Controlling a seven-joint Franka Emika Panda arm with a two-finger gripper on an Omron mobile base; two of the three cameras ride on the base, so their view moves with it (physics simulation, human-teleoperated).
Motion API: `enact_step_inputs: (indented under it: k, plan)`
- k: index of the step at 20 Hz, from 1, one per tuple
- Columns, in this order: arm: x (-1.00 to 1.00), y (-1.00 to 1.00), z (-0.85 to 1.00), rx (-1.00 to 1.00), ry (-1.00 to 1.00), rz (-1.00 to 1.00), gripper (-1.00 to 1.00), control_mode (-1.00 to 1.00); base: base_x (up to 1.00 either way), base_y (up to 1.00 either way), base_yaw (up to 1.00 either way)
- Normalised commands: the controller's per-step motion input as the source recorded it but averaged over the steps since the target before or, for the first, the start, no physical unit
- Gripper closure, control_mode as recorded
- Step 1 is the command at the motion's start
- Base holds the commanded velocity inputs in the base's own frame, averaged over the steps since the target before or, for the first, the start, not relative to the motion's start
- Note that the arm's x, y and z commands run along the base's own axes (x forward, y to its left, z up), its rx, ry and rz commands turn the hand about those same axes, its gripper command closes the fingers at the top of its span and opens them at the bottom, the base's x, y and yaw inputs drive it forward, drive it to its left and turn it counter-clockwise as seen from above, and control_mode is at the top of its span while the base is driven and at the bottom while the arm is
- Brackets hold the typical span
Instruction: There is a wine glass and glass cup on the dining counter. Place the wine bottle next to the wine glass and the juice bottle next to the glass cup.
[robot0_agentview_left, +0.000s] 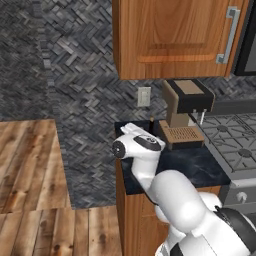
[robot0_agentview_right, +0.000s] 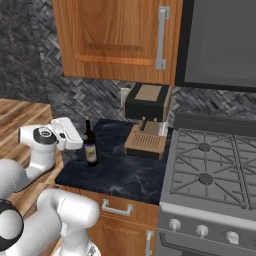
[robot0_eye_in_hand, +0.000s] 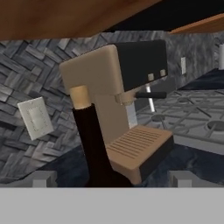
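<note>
The wine bottle, slim and dark with a pale label, stands upright on the dark kitchen counter near its left end. My gripper hovers just left of it at about neck height, jaws open and empty. In the hand view the bottle's dark neck and pale top rise left of centre, between and beyond my two spread fingertips, and the gripper is apart from the glass. From the left base view my hand hides all but the bottle's tip. The wine glass, glass cup, juice bottle and dining counter are out of view.
A tan and black coffee machine stands behind and right of the bottle. The gas stove adjoins the counter on the right. A wooden wall cabinet hangs low above. A wall socket sits on the backsplash. Wooden floor lies to the left.
</note>
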Motion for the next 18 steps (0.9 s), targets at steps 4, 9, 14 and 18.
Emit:
enact_step_inputs:
  k: [4, 9, 14, 18]
  plan:
    - [0.12, -0.09, -0.08, -0.01, 0.01, 0.00, -1.00, -1.00, 0.00, 0.00, 0.00]
    - [0.12, 0.00, -0.13, -0.03, 0.06, 0.00, -1.00, -1.00, 0.00, 0.00, 0.00]
    - [0.14, 0.00, -0.10, -0.03, 0.03, 0.00, -1.00, -1.00, 0.00, 0.00, 0.00]
    - [0.14, 0.00, -0.04, -0.04, 0.00, 0.00, -1.00, -1.00, 0.00, 0.00, 0.00]
